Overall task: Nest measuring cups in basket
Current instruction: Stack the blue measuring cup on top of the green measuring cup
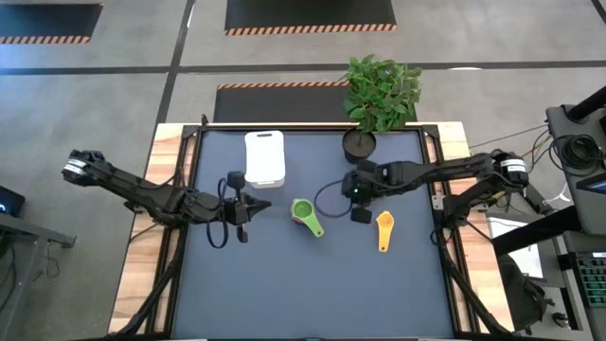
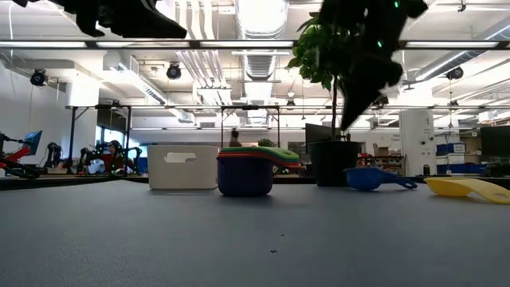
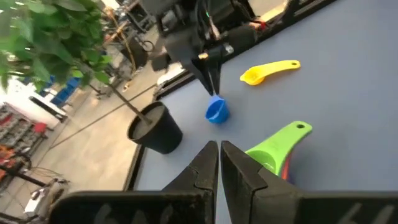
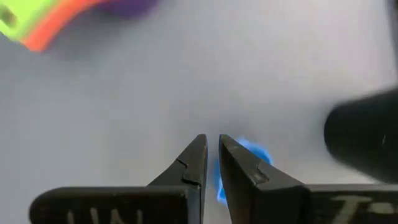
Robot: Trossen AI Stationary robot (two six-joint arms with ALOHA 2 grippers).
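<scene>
A stack of measuring cups stands mid-table, green on top, with red and orange under it and a dark one at the bottom. A blue cup lies on the table beside the stack; in the low view it rests clear of everything. My right gripper hangs shut above it, pointing down, apart from it. A yellow cup lies alone further right. The white basket stands at the far side. My left gripper is shut, raised left of the stack, holding nothing.
A black plant pot with a leafy plant stands at the far edge, just behind my right gripper. Open table lies toward the near edge. Wooden strips border the mat on both sides.
</scene>
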